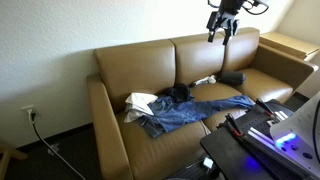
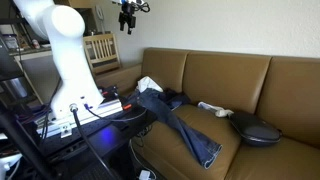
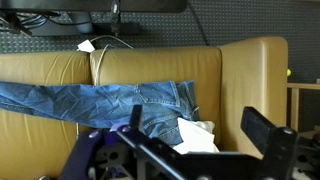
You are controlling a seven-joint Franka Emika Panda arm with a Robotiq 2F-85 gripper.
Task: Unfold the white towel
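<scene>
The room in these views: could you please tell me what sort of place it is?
Probably a home living room: a tan leather sofa, jeans and a white towel lying on its seat, and a wooden chair nearby.

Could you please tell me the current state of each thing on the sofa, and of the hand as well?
white towel: bunched up at the jeans' waist end, not yet unfolded.
jeans: spread out along the sofa seat.
dark rounded object: lying on the seat, untouched.
hand: open, empty, high above the sofa.
</scene>
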